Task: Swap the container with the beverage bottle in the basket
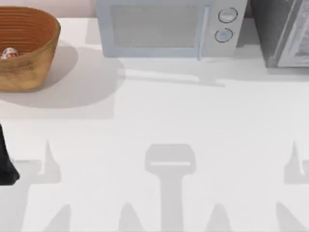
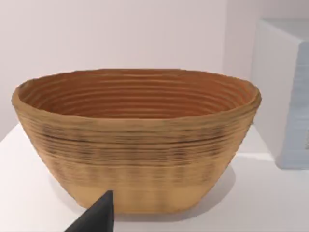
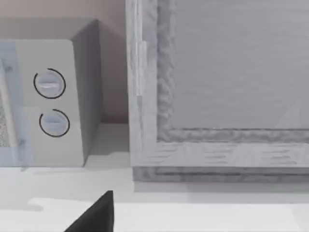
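The basket [image 1: 26, 46] sits at about ten o'clock on the surface [image 1: 159, 116], close to its left edge. The beverage bottle [image 1: 9, 53] lies inside it, low against the wall on the top view's left, with just its red-marked top peeking over the rim. A microwave [image 1: 164, 26] stands at twelve o'clock, with a grey cabinet [image 1: 282, 31] at one o'clock.

The left arm [image 1: 7, 164] shows as a dark sliver at nine o'clock. Its wrist camera faces the basket's outer wall, with one dark fingertip [image 2: 96, 217] in front. Whether the left pincer is released or clenched, I cannot tell. The same goes for the right pincer, whose fingertip [image 3: 96, 215] points toward the microwave and cabinet.

The likely risk is the basket's tall, sloping wall. A low approach would probably strike the rim and push the basket, and the tucked bottle could slip away from a shallow grasp.
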Controlling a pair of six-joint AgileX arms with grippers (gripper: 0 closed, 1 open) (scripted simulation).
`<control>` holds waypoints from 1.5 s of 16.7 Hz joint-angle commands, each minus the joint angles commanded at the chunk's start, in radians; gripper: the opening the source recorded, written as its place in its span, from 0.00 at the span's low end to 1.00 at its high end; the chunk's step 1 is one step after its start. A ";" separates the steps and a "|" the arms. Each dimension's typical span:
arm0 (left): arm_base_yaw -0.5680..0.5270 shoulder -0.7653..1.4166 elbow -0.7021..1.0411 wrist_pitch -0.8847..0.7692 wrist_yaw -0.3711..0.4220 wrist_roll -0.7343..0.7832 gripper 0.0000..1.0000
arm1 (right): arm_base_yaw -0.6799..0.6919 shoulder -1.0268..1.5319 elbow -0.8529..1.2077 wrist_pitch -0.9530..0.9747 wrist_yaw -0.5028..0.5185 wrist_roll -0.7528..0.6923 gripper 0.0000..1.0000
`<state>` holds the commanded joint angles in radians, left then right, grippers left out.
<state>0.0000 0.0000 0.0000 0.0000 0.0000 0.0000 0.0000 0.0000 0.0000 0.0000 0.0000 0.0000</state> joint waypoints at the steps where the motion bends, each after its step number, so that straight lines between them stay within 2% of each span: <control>1: 0.000 0.000 0.000 0.000 0.000 0.000 1.00 | 0.000 0.000 0.000 0.000 0.000 0.000 1.00; 7: 0.015 0.126 0.048 -0.095 -0.001 0.008 1.00 | 0.000 0.000 0.000 0.000 0.000 0.000 1.00; 11: 0.034 0.334 0.208 -0.221 0.007 0.037 1.00 | 0.000 0.000 0.000 0.000 0.000 0.000 1.00; 17: 0.066 0.743 0.608 -0.444 0.044 0.090 1.00 | 0.000 0.000 0.000 0.000 0.000 0.000 1.00; 25: 0.116 1.400 1.288 -0.787 0.126 0.141 1.00 | 0.000 0.000 0.000 0.000 0.000 0.000 1.00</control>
<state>0.1162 1.4000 1.2884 -0.7866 0.1259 0.1415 0.0000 0.0000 0.0000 0.0000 0.0000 0.0000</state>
